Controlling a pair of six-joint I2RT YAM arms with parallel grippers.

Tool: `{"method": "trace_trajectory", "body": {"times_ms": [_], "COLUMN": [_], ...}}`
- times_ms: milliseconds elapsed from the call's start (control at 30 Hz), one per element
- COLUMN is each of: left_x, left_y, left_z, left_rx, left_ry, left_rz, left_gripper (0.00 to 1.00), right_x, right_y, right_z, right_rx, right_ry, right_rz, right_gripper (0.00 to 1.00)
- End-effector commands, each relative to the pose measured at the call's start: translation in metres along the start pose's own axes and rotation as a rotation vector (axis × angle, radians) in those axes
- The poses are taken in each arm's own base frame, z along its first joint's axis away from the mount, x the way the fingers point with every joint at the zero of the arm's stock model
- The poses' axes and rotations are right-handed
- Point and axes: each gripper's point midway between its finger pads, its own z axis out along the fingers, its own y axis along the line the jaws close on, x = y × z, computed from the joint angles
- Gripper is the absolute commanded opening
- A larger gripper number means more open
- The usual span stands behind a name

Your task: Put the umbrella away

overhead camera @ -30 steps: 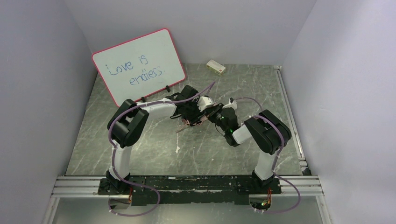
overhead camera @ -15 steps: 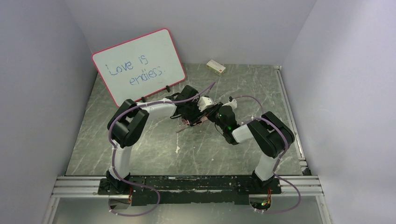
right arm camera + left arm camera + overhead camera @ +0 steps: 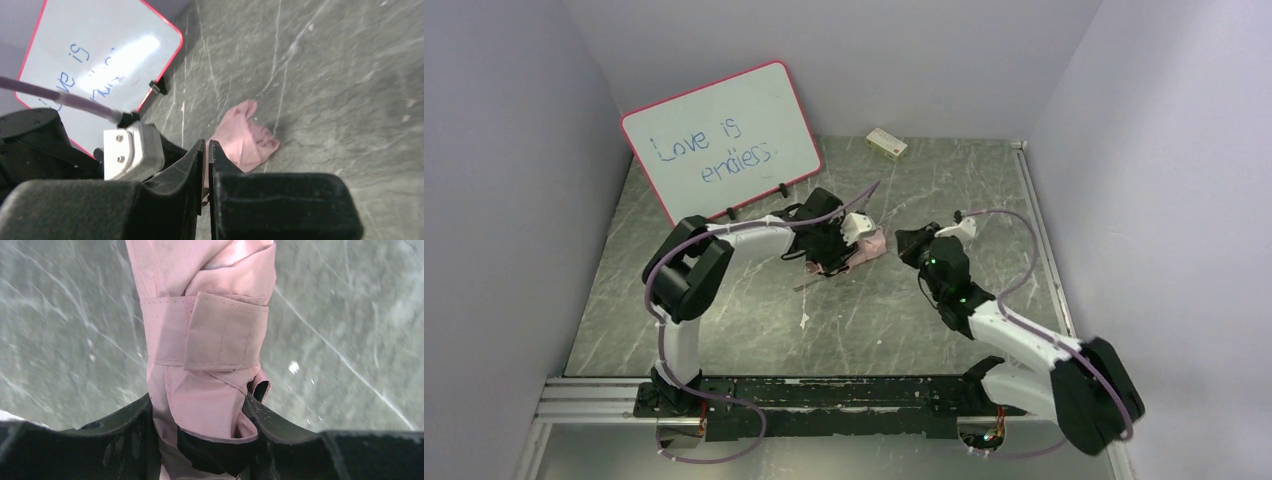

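Observation:
The umbrella (image 3: 869, 243) lies folded in the middle of the table, a pale pink bundle with its pink strap (image 3: 225, 332) wrapped around it. My left gripper (image 3: 839, 252) is shut on its lower part, and in the left wrist view the black fingers (image 3: 280, 430) press both sides of the pink cloth (image 3: 210, 405). My right gripper (image 3: 910, 243) hovers a short way to the right of the umbrella and does not touch it. Its jaws (image 3: 206, 145) stand all but together with nothing between them. The umbrella's pink end (image 3: 245, 137) shows beyond them.
A pink-framed whiteboard (image 3: 724, 140) with blue writing leans against the back-left wall, also visible in the right wrist view (image 3: 95, 65). A small pale box (image 3: 886, 143) lies at the back edge. White walls close in the marbled grey table on three sides.
My right gripper has drawn back to the right, off the umbrella, and its arm has swung out toward the right wall. The left gripper keeps its hold; the pink end now shows.

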Motion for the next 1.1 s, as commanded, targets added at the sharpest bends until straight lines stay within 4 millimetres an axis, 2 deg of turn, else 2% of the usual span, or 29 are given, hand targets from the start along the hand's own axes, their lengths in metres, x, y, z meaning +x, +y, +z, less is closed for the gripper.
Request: {"method": "trace_trajectory", "body": {"times_ms": [0, 100, 200, 300, 333, 367, 400, 433, 500, 600, 733, 800, 833, 867, 900, 967, 1067], "left_x": [0.034, 0.030, 0.036, 0.040, 0.040, 0.043, 0.041, 0.034, 0.026, 0.011, -0.008, -0.018, -0.024, -0.027, -0.029, -0.028, -0.013], "left_y": [-0.041, -0.057, -0.058, -0.051, -0.048, -0.047, -0.048, -0.047, -0.046, -0.039, -0.026, -0.018, -0.018, -0.014, -0.007, 0.002, 0.003], "left_z": [-0.025, -0.039, -0.047, -0.052, -0.053, -0.054, -0.057, -0.061, -0.068, -0.084, -0.120, -0.144, -0.157, -0.172, -0.188, -0.224, -0.271], "left_rx": [0.129, 0.163, 0.113, 0.037, 0.012, -0.005, -0.013, -0.023, -0.038, -0.097, -0.211, -0.286, -0.303, -0.352, -0.416, -0.537, -0.644], "left_ry": [0.109, 0.094, 0.120, 0.119, 0.111, 0.108, 0.094, 0.064, 0.020, -0.044, -0.136, -0.199, -0.241, -0.278, -0.314, -0.402, -0.478], "left_rz": [-0.004, 0.010, -0.005, -0.045, -0.058, -0.068, -0.078, -0.084, -0.098, -0.112, -0.122, -0.150, -0.167, -0.199, -0.256, -0.455, -0.608], "left_gripper": [0.05, 0.05, 0.06, 0.24, 0.31, 0.46, 0.71, 0.85, 0.96, 0.97, 0.97, 0.97, 0.97, 0.97, 0.97, 0.97, 0.97], "right_x": [-0.015, -0.020, -0.022, -0.022, -0.022, -0.024, -0.023, -0.026, -0.029, -0.036, -0.047, -0.053, -0.057, -0.061, -0.064, -0.068, -0.074], "right_y": [-0.028, -0.024, -0.018, -0.015, -0.014, -0.012, -0.015, -0.013, -0.013, -0.012, -0.009, -0.009, -0.009, -0.014, -0.017, -0.016, -0.012], "right_z": [-0.026, -0.040, -0.052, -0.060, -0.062, -0.063, -0.065, -0.067, -0.070, -0.074, -0.079, -0.082, -0.084, -0.086, -0.087, -0.088, -0.090], "right_rx": [0.131, 0.106, 0.065, 0.046, 0.045, 0.040, 0.051, 0.053, 0.067, 0.084, 0.105, 0.128, 0.142, 0.187, 0.220, 0.244, 0.267], "right_ry": [-0.012, -0.005, 0.012, 0.035, 0.042, 0.043, 0.056, 0.058, 0.061, 0.059, 0.056, 0.051, 0.052, 0.053, 0.062, 0.101, 0.152], "right_rz": [-0.112, -0.119, -0.141, -0.165, -0.173, -0.179, -0.193, -0.200, -0.217, -0.241, -0.269, -0.281, -0.293, -0.300, -0.324, -0.409, -0.489], "right_gripper": [0.11, 0.15, 0.22, 0.29, 0.31, 0.34, 0.36, 0.38, 0.42, 0.46, 0.60, 0.71, 0.79, 0.91, 0.99, 1.00, 1.00]}}
